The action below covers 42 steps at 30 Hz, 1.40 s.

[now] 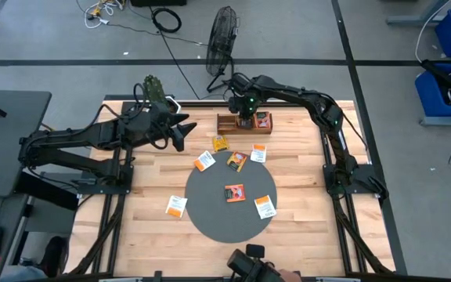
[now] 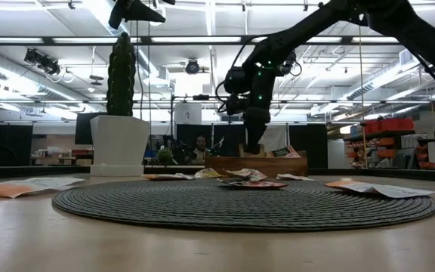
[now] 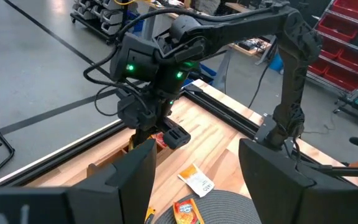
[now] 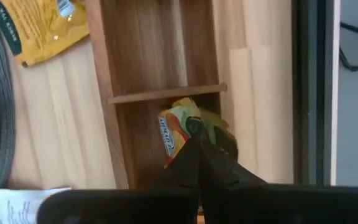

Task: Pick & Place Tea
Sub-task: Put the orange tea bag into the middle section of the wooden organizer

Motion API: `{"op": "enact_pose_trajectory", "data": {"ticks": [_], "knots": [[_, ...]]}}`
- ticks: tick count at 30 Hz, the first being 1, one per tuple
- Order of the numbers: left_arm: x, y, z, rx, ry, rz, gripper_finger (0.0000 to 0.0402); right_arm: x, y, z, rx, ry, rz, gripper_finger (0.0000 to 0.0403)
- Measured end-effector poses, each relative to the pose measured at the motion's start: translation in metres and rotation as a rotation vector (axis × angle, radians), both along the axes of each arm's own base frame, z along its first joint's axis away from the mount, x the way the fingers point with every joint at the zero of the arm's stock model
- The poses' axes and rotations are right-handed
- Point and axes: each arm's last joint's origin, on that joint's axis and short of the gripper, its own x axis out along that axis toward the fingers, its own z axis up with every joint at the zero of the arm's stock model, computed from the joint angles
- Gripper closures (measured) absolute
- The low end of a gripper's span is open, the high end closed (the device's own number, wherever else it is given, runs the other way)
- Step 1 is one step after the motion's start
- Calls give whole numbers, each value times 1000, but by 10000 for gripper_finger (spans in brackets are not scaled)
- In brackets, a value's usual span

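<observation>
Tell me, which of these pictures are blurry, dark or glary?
Right wrist view: soft all over, the sachet at the fingertips fuzzy. Low view: backlit by ceiling strip lights, arm and cactus mere silhouettes. High view: evenly lit, sharpest. Left wrist view: own fingers blurred.

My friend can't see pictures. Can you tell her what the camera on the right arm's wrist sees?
The right gripper has its dark fingers shut on an orange tea sachet, holding it in a compartment of the brown wooden tray. A yellow sachet lies on the light wood table beside the tray.
</observation>
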Motion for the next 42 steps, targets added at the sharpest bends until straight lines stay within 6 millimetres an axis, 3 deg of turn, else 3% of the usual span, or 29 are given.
{"op": "enact_pose_trajectory", "data": {"ticks": [4, 8, 16, 22, 30, 36, 42], "knots": [[0, 0, 0, 0, 0, 0, 168, 0, 0, 1, 1, -8, -23, 373], [0, 0, 0, 0, 1, 0, 168, 0, 0, 5, -5, -16, -23, 319], [-1, 0, -3, -3, 30, 0, 168, -9, 6, 36, -43, -71, -20, 214], [-1, 0, -5, -4, 47, -1, 168, -11, 10, 47, -7, -124, 3, 170], [-2, 0, -6, -36, 48, 5, 168, -17, 14, 50, 34, -92, -70, 163], [2, -2, -25, -174, 152, -39, 168, -36, 48, 80, 227, -103, -84, 183], [32, -2, -49, -293, 211, -53, 168, -52, 88, 99, 214, -186, -101, 205]]}}
